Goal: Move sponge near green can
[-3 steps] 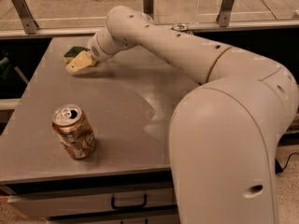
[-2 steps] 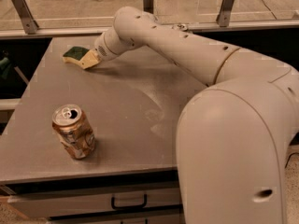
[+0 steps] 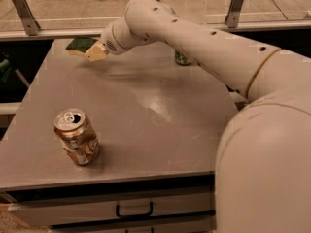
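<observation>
The arm point(image 3: 194, 38) stretches across the table point(image 3: 160, 110), gripper point(image 3: 95, 52) at the sponge point(image 3: 77, 43).

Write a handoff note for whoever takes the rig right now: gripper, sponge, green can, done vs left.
Gripper: at the back left corner of the table as the camera sees it, right at the sponge. It has a grasp.
Sponge: held above that back left corner, green side up.
Green can: at the back of the table, well right of the sponge, mostly hidden behind the arm.
Dented orange-brown can: front left, not part of the job.
Done: gripper has grasped the sponge.
Left: carry the sponge right and set it beside the green can.
</observation>
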### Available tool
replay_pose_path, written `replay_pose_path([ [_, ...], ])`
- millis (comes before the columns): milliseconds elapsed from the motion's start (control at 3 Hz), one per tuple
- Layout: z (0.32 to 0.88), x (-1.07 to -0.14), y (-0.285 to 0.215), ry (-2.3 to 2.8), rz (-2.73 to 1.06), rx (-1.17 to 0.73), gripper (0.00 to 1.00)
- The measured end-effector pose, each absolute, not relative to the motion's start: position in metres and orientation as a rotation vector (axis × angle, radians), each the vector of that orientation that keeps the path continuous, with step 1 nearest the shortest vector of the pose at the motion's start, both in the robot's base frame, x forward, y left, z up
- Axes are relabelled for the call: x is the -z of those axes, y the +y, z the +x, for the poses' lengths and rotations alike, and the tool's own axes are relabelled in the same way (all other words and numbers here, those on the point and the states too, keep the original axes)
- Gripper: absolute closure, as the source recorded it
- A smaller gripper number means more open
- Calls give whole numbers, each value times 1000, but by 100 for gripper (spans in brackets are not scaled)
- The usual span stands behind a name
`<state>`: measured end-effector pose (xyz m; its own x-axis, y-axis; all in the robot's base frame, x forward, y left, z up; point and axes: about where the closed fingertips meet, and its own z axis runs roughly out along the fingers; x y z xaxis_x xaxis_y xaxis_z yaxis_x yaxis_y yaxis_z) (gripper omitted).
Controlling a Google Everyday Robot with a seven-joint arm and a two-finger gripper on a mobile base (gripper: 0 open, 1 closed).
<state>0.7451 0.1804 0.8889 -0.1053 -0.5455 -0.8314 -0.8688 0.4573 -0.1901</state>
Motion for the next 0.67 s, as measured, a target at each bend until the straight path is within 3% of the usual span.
replay_pose_path([
  [333,696,-911,173,1690,-1306,-428,100],
  [667,696,-911,173,1691,-1306,-428,100],
])
